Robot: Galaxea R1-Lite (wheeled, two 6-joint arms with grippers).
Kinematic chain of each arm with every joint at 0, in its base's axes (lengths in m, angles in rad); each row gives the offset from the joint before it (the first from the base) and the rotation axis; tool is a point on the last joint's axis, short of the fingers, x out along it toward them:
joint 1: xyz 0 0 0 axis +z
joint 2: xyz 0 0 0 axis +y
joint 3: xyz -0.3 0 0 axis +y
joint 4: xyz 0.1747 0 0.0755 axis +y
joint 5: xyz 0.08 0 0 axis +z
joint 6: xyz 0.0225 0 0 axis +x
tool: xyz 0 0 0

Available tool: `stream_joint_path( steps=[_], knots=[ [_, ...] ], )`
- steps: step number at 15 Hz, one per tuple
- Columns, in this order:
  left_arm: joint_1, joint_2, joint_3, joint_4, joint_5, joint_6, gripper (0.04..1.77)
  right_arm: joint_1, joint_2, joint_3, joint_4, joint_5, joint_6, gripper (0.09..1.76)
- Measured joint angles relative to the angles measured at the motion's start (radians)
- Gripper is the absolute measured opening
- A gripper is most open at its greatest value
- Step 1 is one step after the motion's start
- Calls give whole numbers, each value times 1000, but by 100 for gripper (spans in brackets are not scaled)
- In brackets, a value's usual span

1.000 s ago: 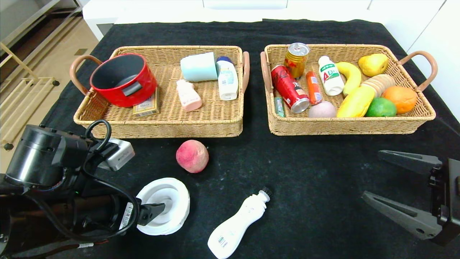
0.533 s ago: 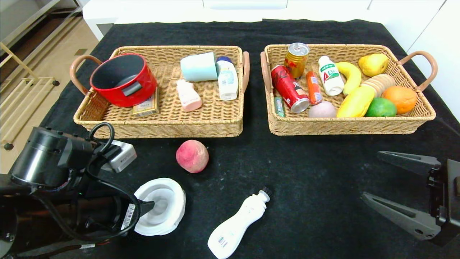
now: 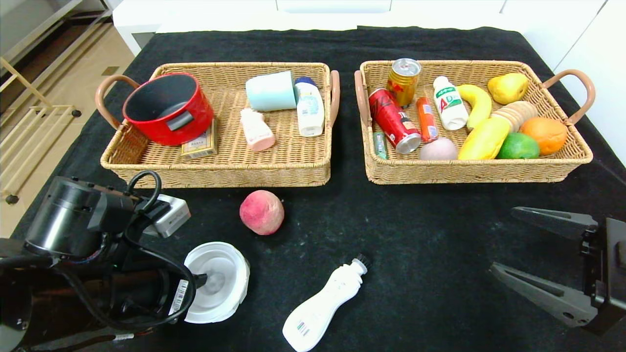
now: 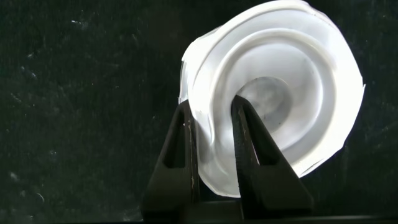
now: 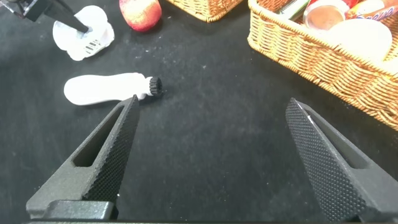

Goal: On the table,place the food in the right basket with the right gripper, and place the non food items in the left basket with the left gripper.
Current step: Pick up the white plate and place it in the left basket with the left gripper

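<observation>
Left gripper (image 3: 201, 281) low at near-left of table, fingers (image 4: 249, 134) clamped on rim of white plastic bowl (image 3: 217, 281). Right gripper (image 3: 530, 249) parked near-right, fingers spread wide, holding nothing.

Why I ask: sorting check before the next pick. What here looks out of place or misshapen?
The peach lies on the black table, outside the right basket. The white bottle lies tipped over nearby. The left gripper is shut on the white plastic bowl, whose rim buckles between the fingers.
</observation>
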Motion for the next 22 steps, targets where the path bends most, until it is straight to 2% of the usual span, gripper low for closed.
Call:
stream_joint_path(
  steps=[13, 22],
  knots=[
    [-13, -19, -6, 11, -16, 8, 42, 2, 5, 2, -1, 2, -3, 171],
    [-29, -110, -94, 4, -37, 11, 42, 4, 0, 7, -1, 3, -3, 171]
  ],
)
